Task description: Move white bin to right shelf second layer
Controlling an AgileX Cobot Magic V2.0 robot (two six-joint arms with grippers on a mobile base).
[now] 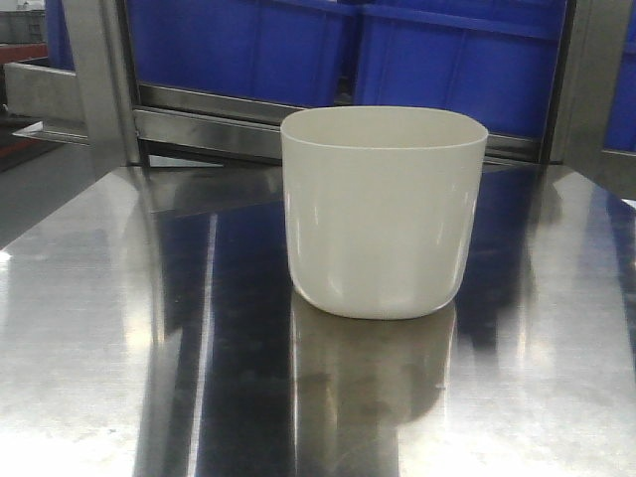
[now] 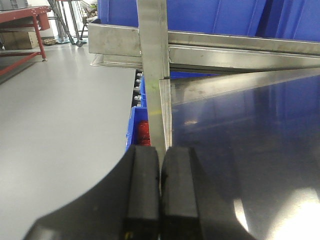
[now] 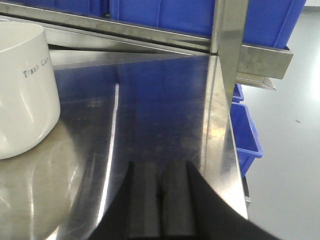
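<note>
The white bin (image 1: 383, 214) stands upright and empty on the mirror-like steel tabletop (image 1: 119, 298), a little right of centre. In the right wrist view the white bin (image 3: 22, 95) is at the far left, with small grey lettering on its wall. My right gripper (image 3: 159, 165) hovers low over the table near its right edge, shut on nothing, well to the right of the bin. My left gripper (image 2: 160, 150) is shut too, over the table's left edge just before a steel post (image 2: 154, 60). The right shelf second layer is out of view.
Large blue crates (image 1: 447, 60) sit on a steel rack rail (image 1: 209, 124) right behind the table. Upright posts (image 1: 99, 79) flank it, one at the right corner (image 3: 230, 30). Lower blue crates (image 3: 245, 135) stick out beside the table. A red workbench (image 2: 20, 20) stands far left.
</note>
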